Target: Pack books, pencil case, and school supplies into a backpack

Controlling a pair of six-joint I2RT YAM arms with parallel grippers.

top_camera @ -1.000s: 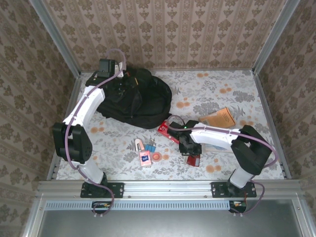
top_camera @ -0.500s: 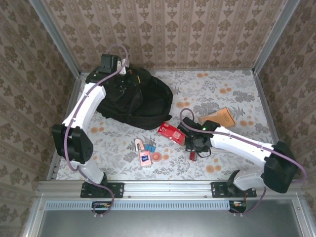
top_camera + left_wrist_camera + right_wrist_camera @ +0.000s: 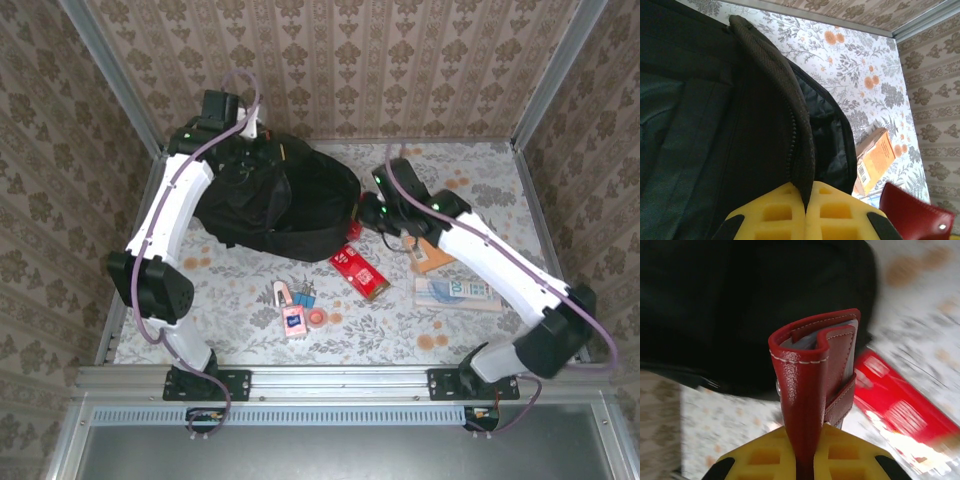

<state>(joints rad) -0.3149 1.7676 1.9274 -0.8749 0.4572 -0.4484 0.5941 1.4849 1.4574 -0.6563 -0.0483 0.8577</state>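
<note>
Between the right gripper's (image 3: 804,447) closed jaws, a red leather case (image 3: 810,375) is pinched, its base hidden; the left gripper (image 3: 806,210) clamps the backpack's (image 3: 705,125) rim.

**Left arm** (image 3: 170,215): base at the near edge of the table (image 3: 230,275), left side. Elbow stands by the left edge, and the white forearm stretches toward the far-left corner.

**Left gripper** (image 3: 807,200): yellow pads (image 3: 775,215) pressed together on the zip rim of the backpack (image 3: 700,125).

**Right arm** (image 3: 490,260): base at the near edge, right side. Elbow stands by the right edge, and the forearm angles toward the table's far middle.

**Right gripper** (image 3: 807,445): pads clamped on a red leather case (image 3: 805,375), which stands upright between them.
</note>
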